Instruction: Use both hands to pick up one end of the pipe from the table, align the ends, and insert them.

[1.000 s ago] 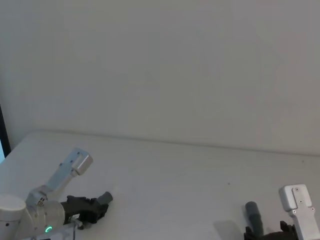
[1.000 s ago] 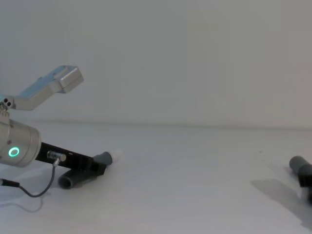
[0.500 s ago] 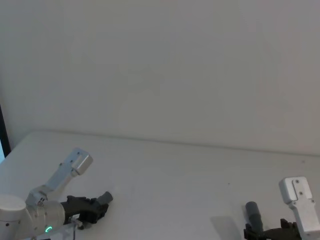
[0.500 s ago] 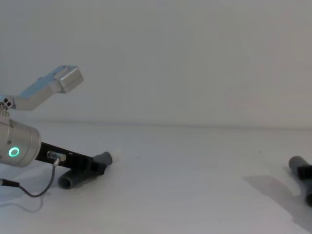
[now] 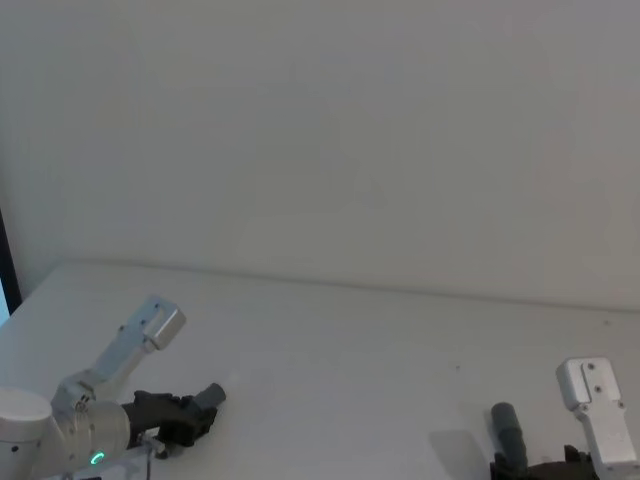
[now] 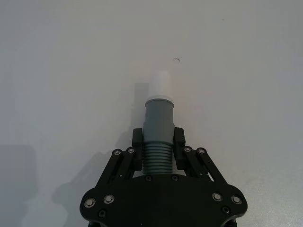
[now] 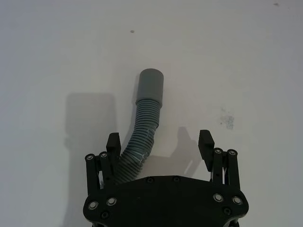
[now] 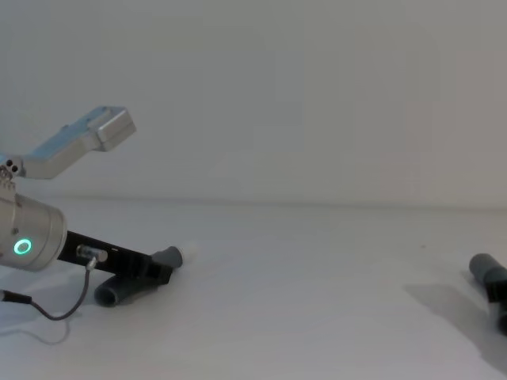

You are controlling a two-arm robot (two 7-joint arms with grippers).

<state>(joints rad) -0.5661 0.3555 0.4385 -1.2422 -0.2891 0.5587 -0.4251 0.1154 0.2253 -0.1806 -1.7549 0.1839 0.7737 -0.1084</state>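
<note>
Pointing lengthwise out of your clamped left claw [image 6: 157, 137] is the white-tipped hose [image 6: 157, 118]; your right claw [image 7: 159, 138] gapes wide around the other hose [image 7: 147, 118].

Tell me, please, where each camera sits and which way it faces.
Head: up top, facing forward-down at the table; left gripper lower left, right gripper lower right.
Chest: lower, facing across the table; left gripper reaches in from left.
Left wrist: on that arm, facing along its gripper, shut on the white-tipped pipe piece.
Right wrist: on that arm, facing along its open gripper, socket pipe piece between the fingers.
Shared: head and chest both show the white-tipped pipe piece.
</note>
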